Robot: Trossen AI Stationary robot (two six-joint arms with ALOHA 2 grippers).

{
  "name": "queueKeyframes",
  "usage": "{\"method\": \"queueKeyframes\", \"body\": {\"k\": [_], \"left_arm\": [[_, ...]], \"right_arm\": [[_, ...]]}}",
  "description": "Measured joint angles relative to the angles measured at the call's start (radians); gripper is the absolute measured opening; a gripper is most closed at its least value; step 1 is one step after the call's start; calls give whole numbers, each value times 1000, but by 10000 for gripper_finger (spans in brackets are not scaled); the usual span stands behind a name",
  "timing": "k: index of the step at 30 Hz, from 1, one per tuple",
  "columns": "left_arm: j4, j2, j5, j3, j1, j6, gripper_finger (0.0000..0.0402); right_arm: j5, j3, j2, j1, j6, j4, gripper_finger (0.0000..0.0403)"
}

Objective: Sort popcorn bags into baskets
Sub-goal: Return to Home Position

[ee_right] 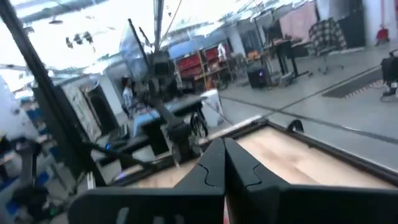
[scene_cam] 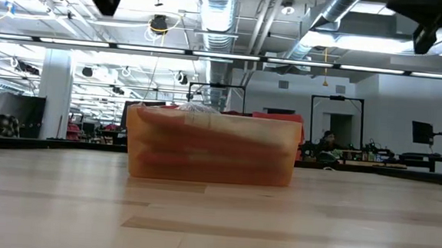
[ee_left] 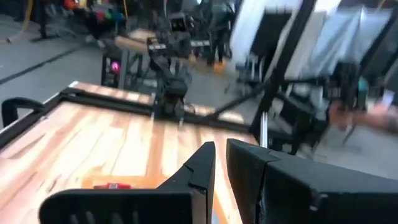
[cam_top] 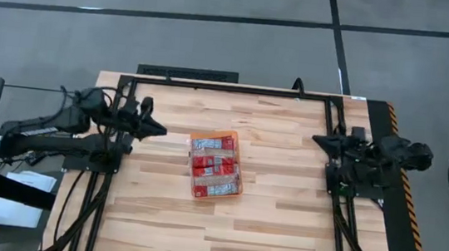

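The orange basket (cam_top: 193, 136) stands in the middle of the wooden table, and several red popcorn bags (cam_top: 214, 164) lie flat inside it. In the low view the basket (scene_cam: 212, 150) shows the stacked packets through its wall. My left gripper (cam_top: 157, 128) hovers level at the table's left side, pointing toward the basket, shut and holding nothing (ee_left: 219, 146). My right gripper (cam_top: 316, 140) is drawn back over the table's right side, level, shut and holding nothing (ee_right: 222, 144). A corner of the basket (ee_left: 124, 183) shows below the left fingers.
Black frame rails (cam_top: 237, 89) run along the table's far edge and down both sides by the arm bases. A yellow-black stripe (cam_top: 406, 190) marks the right edge. Bare wood (cam_top: 221, 234) lies around the basket. A person (scene_cam: 328, 140) sits far off in the room.
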Motion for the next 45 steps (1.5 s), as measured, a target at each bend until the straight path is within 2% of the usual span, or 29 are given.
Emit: {"method": "queueKeyframes", "body": {"k": [3,6,10,13,14,16,22,27,31,37,41,45], "left_arm": [[170,-78,-6,-157,4,-88,30],[217,-183,-14,-287,12,-162,30],[157,-364,-76,-403,16,-253,30],[-19,-521,-209,-421,17,-283,30],[-77,-537,-259,-418,17,-289,30],[-153,-530,-314,-416,15,-270,30],[-107,-505,-335,-434,2,-204,30],[69,-533,-334,-521,-27,-187,30],[184,-533,-361,-598,-44,-194,30],[166,-532,-411,-607,-59,-181,30],[154,-532,-424,-607,-59,-188,30],[106,-532,-424,-607,-59,-197,30]], "right_arm": [[28,-25,36,-1,23,21,10],[30,-61,6,-1,50,5,12],[39,-87,-4,-1,82,-23,15],[41,-87,-4,-1,82,14,17],[42,-91,-4,-3,84,8,17],[42,-96,-2,-9,84,-12,15],[46,-158,-3,-15,83,10,16],[76,-303,-2,-15,154,146,24],[76,-389,-4,-15,159,335,21],[127,-389,-4,-33,108,344,15],[182,-389,-2,-57,106,344,29],[180,-390,-2,-74,106,345,44]]}}
